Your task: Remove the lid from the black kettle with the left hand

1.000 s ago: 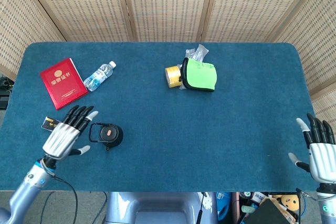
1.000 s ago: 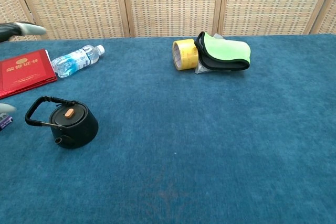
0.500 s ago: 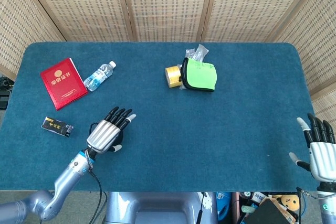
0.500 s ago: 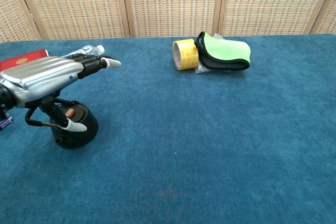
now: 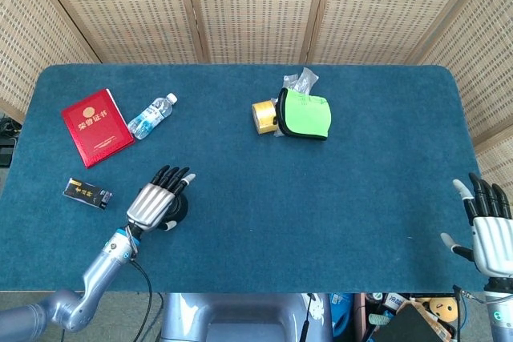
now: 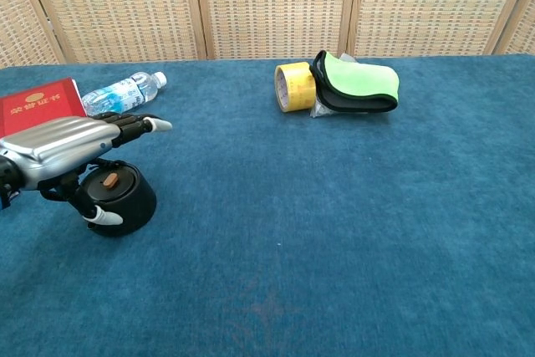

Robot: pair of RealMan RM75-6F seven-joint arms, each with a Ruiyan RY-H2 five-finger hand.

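Note:
The black kettle [image 6: 127, 203] stands at the front left of the blue table, its lid with an orange knob [image 6: 109, 179] still on top. My left hand [image 6: 63, 145] hovers just above it, palm down, fingers stretched out and apart, thumb hanging beside the kettle's front. In the head view the left hand [image 5: 152, 203] covers most of the kettle [image 5: 178, 208]. Nothing is held. My right hand [image 5: 487, 228] is at the table's front right edge, fingers spread and empty, far from the kettle.
A red booklet [image 5: 97, 126] and a water bottle [image 5: 151, 116] lie at the back left. A small dark packet [image 5: 87, 192] lies left of the kettle. A yellow tape roll [image 5: 264, 115] and a green-and-black pouch [image 5: 306, 114] sit at the back centre.
My left hand swept right from beside the kettle to over it, then sank lower and drew back a little. The right hand has not moved.

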